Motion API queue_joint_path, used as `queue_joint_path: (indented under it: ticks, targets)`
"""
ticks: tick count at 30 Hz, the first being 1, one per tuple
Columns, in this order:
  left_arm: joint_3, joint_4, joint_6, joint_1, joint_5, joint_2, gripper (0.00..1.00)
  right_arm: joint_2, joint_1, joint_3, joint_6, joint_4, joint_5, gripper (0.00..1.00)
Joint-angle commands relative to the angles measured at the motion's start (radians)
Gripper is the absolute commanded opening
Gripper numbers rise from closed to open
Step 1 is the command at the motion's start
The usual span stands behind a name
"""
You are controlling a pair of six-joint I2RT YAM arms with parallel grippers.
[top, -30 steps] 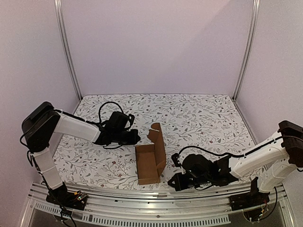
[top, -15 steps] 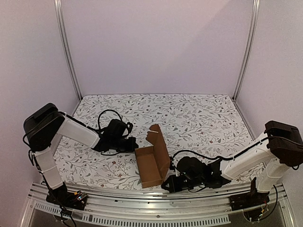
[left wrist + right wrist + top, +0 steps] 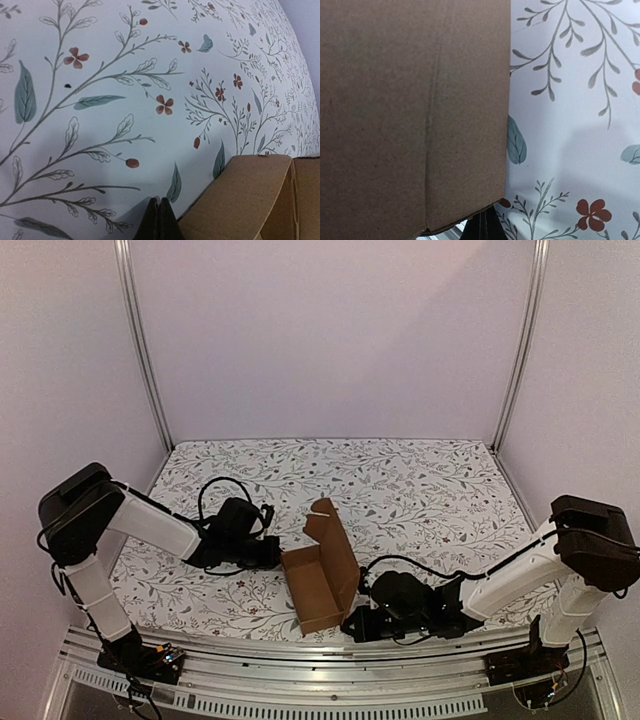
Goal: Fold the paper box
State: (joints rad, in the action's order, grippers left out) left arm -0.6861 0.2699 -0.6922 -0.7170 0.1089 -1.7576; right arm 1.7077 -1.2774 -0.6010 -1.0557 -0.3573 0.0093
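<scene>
The paper box (image 3: 320,578) is a plain brown cardboard carton, partly formed, lying open-topped near the table's front middle with its lid flap standing up on the right side. My left gripper (image 3: 274,556) lies low on the cloth just left of the box, shut and empty; in the left wrist view its fingertips (image 3: 160,212) rest together beside the box's corner (image 3: 250,195). My right gripper (image 3: 350,624) is shut and empty at the box's near right corner; in the right wrist view the box wall (image 3: 415,115) fills the left, over the fingertips (image 3: 482,227).
A floral-patterned cloth (image 3: 430,490) covers the table. White enclosure walls with metal posts (image 3: 142,350) stand at the back and sides. A metal rail (image 3: 320,680) runs along the near edge, close in front of the right gripper.
The left gripper has moved down and toward the box's left side. The right gripper has slid left to the box's near right corner. The box has shifted and turned slightly.
</scene>
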Motion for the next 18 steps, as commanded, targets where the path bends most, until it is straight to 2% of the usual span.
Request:
queue_joint_path:
  ticks: [1, 11, 18]
  targets:
    - [0.021, 0.003, 0.006, 0.011, 0.025, 0.030, 0.00, 0.022, 0.020, -0.005, -0.017, -0.002, 0.079, 0.00]
    - [0.075, 0.016, -0.006, 0.010, 0.044, 0.063, 0.00, 0.007, 0.076, 0.019, -0.030, -0.002, 0.170, 0.00]
    - [0.128, 0.052, -0.046, -0.013, 0.056, 0.068, 0.00, 0.008, 0.168, 0.015, 0.026, 0.007, 0.176, 0.00]
